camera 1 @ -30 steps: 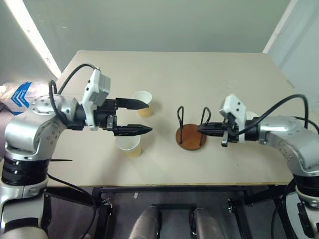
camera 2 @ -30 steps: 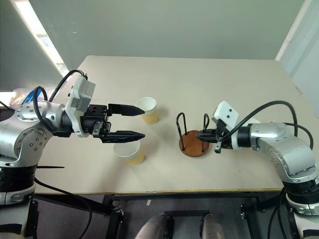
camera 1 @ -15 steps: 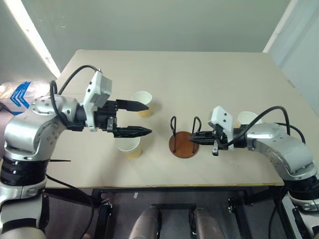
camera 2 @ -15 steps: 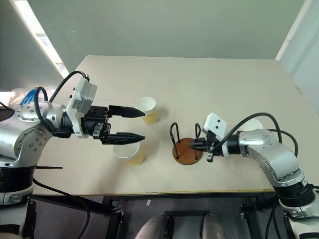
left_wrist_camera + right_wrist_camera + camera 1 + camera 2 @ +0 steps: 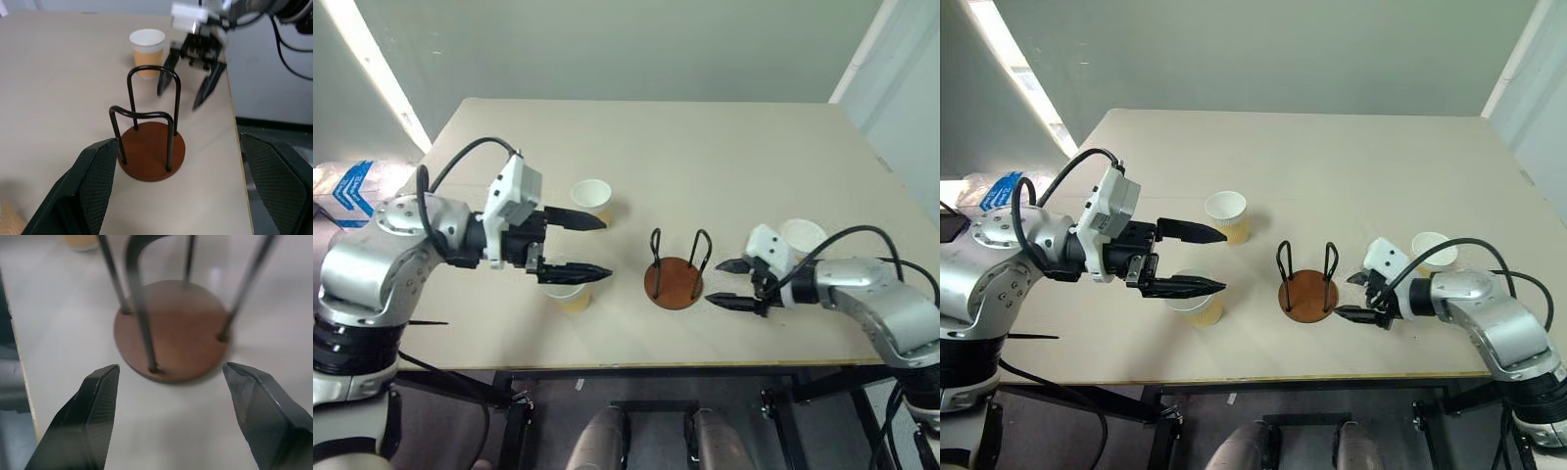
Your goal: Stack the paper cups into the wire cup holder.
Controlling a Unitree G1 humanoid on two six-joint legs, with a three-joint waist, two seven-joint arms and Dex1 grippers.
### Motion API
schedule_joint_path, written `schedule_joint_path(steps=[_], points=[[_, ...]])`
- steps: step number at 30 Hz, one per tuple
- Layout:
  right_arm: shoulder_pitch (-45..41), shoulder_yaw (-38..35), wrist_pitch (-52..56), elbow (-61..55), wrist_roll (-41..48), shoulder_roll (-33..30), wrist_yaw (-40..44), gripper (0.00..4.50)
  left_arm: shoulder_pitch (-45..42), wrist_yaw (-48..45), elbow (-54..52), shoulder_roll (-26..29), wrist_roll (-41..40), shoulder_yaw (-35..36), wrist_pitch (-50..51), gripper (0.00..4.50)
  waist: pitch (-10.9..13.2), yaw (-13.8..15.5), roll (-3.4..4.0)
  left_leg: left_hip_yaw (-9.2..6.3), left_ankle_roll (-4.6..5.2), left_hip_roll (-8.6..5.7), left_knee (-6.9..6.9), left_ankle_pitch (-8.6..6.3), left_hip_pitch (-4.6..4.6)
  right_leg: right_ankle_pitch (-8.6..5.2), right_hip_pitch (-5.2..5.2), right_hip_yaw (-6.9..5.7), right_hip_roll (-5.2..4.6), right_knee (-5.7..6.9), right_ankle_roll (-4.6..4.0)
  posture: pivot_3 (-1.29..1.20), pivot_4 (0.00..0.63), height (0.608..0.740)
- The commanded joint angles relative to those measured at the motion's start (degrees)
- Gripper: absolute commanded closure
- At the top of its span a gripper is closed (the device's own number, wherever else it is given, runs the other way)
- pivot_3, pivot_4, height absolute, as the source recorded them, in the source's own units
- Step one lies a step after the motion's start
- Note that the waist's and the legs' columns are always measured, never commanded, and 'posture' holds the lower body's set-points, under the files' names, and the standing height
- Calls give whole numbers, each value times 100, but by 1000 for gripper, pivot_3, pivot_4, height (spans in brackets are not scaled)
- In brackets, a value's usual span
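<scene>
Now wire cup holder (image 5: 674, 281) sits just beside open right gripper (image 5: 726, 283).

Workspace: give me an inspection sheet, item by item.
Surface: beige table, flat.
Job's things: wire cup holder upright, empty; three paper cups upright, apart on the table.
Clutter: nothing seen.
Grippers: left gripper open over the near-left cup; right gripper open beside the holder, holding nothing.
Cables: black cables looped along both arms.
Surroundings: grey-green wall, blue-printed bag on the floor left.
</scene>
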Motion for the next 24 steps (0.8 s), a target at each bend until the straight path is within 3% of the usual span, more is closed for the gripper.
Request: schedule_joint_path(steps=[1,6,11,17,24], points=[[171,-989,289,-361,569,-279,128,880,98,-136,-310,328,124,170,-246,132,0,0,0,0,-6,0,0,-4,0,-2,0,0,0,0,1,0,150,740],[219,-1952,899,-583,1472,-660,339,880,275,-237,-666,758,423,144,-566,132,0,-2,-2,3,-21,-3,-1,-12,-2,-9,-1,7,1,-1,5,0,150,740],[-74,-2387,1228,-582,2241,-894,455,880,482,-279,-1070,1197,908,-75,-857,132,0,-14,-1,1,-12,-2,-4,-29,-1,-28,-1,10,4,3,3,0,150,740],[-663,-2463,1438,-535,3008,-944,360,880,826,-97,-1207,1746,2029,-462,-1343,132,0,-33,-1,0,1,-2,-5,-35,0,-41,-9,13,6,7,-6,0,150,740],[-829,-2228,1347,-431,3066,-1087,387,880,1140,12,-1105,1841,2654,-613,-1642,132,0,-30,-1,-4,11,-2,0,-39,-3,-69,-12,12,5,10,-15,0,150,740]])
